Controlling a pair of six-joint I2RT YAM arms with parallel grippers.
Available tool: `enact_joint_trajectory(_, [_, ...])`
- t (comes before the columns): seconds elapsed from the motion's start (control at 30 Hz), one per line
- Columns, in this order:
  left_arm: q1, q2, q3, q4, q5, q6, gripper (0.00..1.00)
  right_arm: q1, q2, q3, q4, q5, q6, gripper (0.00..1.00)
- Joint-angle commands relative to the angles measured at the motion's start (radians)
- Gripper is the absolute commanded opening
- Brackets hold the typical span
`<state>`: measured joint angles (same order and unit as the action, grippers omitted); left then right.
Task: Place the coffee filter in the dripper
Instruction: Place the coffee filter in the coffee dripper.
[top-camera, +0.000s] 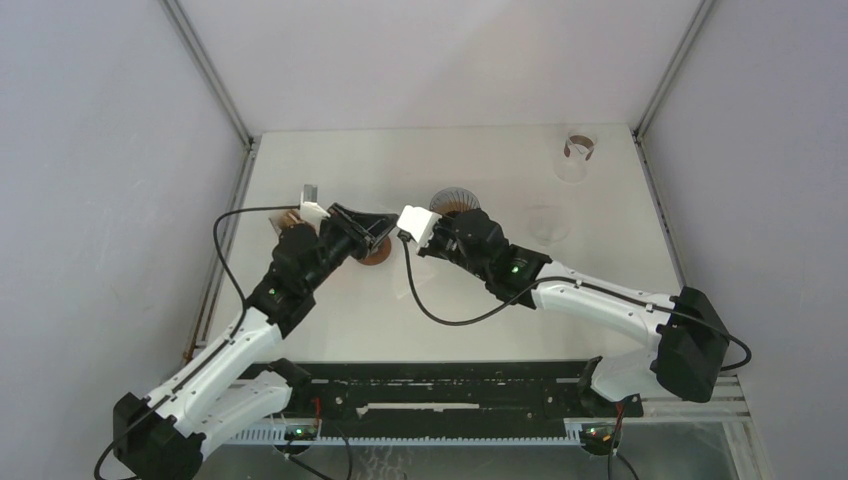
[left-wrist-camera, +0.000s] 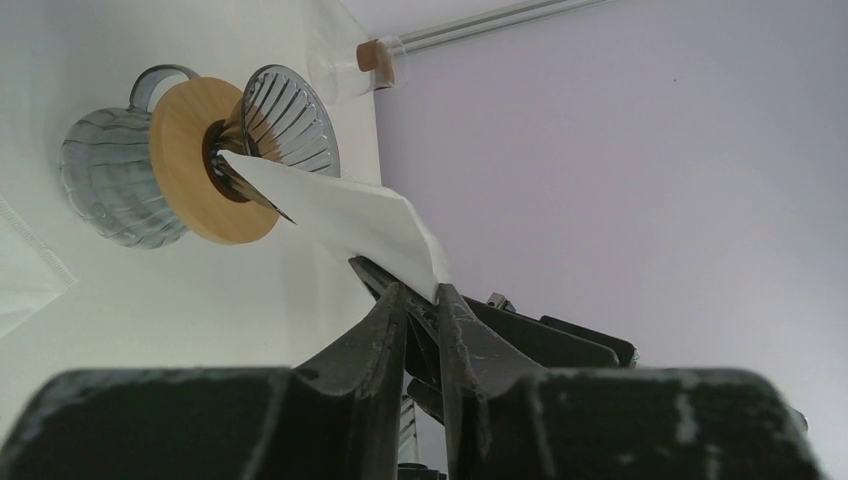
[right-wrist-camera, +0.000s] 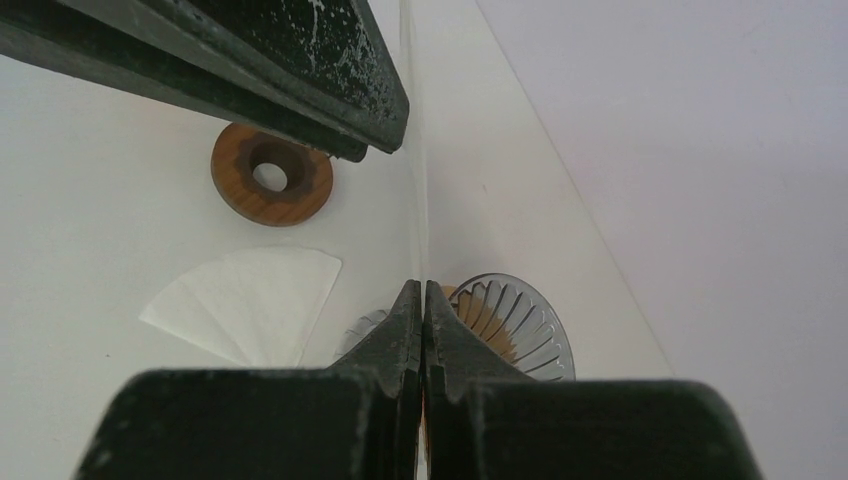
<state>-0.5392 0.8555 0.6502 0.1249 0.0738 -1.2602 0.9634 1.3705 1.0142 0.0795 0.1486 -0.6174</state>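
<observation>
left wrist view: finger bases are cut off by the bottom edge. left gripper is nearly pressed together with a slim gap showing, and one corner of the coffee filter is tucked into that gap, so it reads as a pinch on the paper

the filter is up off the table and fans from the tips toward 10 o'clock. Its far point overlaps the wood collar of the dripper; touching or just in front, can't tell. It's not in the cone yet

dark fingers come in under the filter's lower edge from 4 o'clock, tip against the paper; can't tell if they grip it

right wrist view: right gripper is pressed together, no gap. A thin pale line runs from its tips to 12 o'clock; can't tell if that's paper. The dripper is at 4 o'clock, partly behind the fingers

further out: a loose filter lies flat on the table at 9 o'clock, with a wooden ring beyond it at 10 o'clock. The left fingers are cropped by the top edge

top view: both wrists crowd the middle and the held filter is lost under them. The dripper is half covered by the right wrist, and a glass cup stands at the far 1 o'clock corner
</observation>
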Motion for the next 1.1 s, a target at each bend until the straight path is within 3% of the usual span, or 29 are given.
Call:
enact_joint_trajectory(0.0, [-0.008, 0.008, -0.024, 0.045, 0.001, -0.011, 0.21, -0.006, -0.039, 0.000, 0.054, -0.006, 0.026, 0.00])
enact_joint_trajectory(0.7, [-0.009, -0.004, -0.018, 0.031, -0.031, -0.022, 0.20, 0.055, -0.013, -0.038, 0.110, 0.092, -0.102, 0.00])
enact_joint_trajectory(1.07, [-0.009, -0.010, -0.039, 0.022, -0.030, -0.034, 0.19, 0.049, -0.029, -0.055, 0.142, 0.092, -0.080, 0.00])
